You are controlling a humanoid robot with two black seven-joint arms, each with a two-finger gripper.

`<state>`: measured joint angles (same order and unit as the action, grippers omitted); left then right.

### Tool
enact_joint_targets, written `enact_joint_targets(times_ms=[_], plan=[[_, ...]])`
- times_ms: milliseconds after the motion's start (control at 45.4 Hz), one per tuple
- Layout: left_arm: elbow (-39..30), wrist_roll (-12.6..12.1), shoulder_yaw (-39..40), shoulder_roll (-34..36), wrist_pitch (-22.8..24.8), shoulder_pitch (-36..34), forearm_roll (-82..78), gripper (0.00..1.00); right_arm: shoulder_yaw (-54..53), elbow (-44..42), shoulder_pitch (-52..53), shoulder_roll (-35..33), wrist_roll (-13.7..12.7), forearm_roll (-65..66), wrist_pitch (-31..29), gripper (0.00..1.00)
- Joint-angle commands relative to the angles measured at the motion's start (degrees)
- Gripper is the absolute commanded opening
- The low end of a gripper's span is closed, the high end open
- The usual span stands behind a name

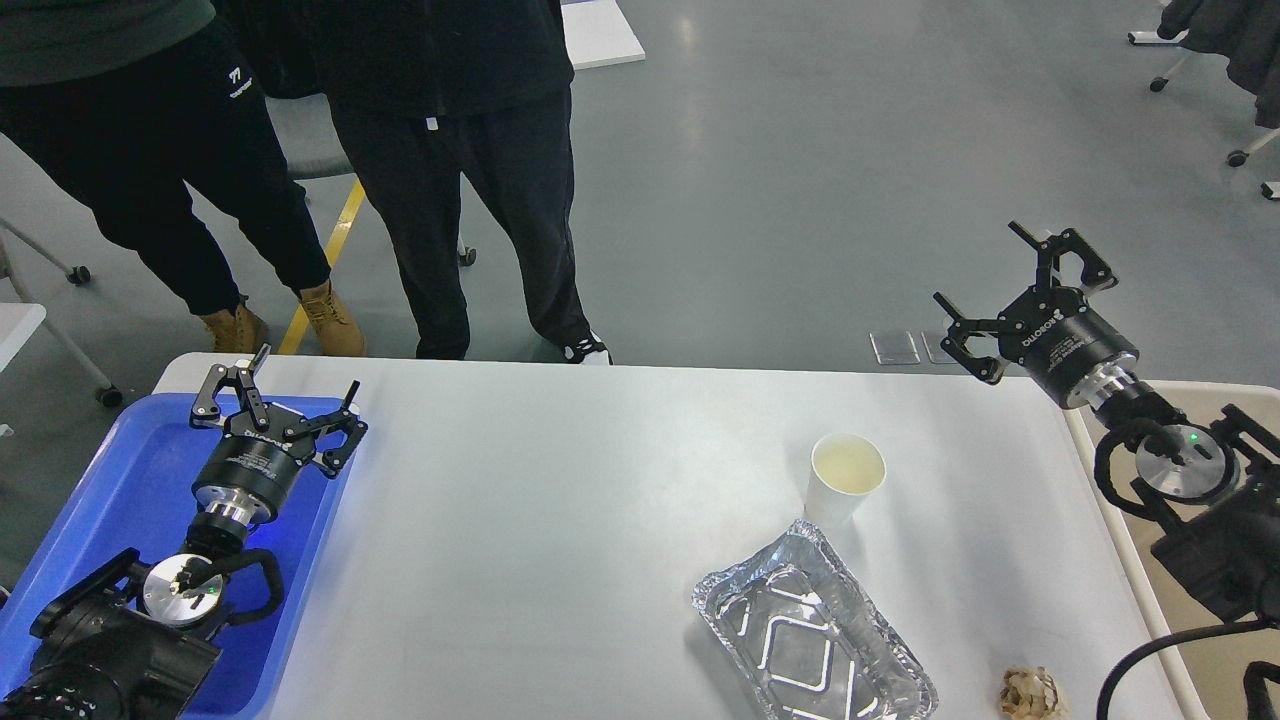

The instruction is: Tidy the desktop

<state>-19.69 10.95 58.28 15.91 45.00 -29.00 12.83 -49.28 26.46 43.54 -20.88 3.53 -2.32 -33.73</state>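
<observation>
Across the lower part of the head view lies the large, smooth white rectangular tabletop (560, 500) with rounded corners, occupying less than half of the frame. On its right half stands a white paper cup (845, 478), upright and open-topped. Just in front of the cup, its far corner touching or nearly touching the cup's base, lies a crinkled rectangular aluminium foil tray (812, 640), set at an angle to the tabletop's edges. Near the front right corner rests a small crumpled wad of brownish paper (1033, 692), apart from the foil tray.

A blue plastic tray (130, 480) sits over the tabletop's left edge. The left gripper (285, 400) hangs above the far end of this tray with its black fingers spread and nothing between them. The right gripper (1020, 295) is held beyond the far right corner of the tabletop, over the grey floor (800, 180), fingers likewise spread wide and holding nothing. A beige bin (1150, 560) adjoins the tabletop's right edge, beneath the right arm.

Beyond the far edge stand two persons in dark trousers (480, 200), visible from the waist down; one wears tan boots (330, 320).
</observation>
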Motion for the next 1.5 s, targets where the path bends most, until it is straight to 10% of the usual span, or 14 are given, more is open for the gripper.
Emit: enact_joint_targets(times_ms=[0,529,1476], plan=[[0.0,0.0,0.0,0.0,0.0,0.0,0.0,1.00,5.6,3.5,2.6,-3.5,-0.3,0.0,0.5,1.00],[0.0,0.1,0.1,0.0,0.0,0.0,0.0,1.00,39.5,18.1,28.7,-22.9,-4.5,1.9,-2.1,1.00],[0.0,0.0,0.0,0.0,0.0,0.0,-0.1,1.00,109.4,44.7,83.4,-17.1,-4.3,25.5,-6.1,1.00]])
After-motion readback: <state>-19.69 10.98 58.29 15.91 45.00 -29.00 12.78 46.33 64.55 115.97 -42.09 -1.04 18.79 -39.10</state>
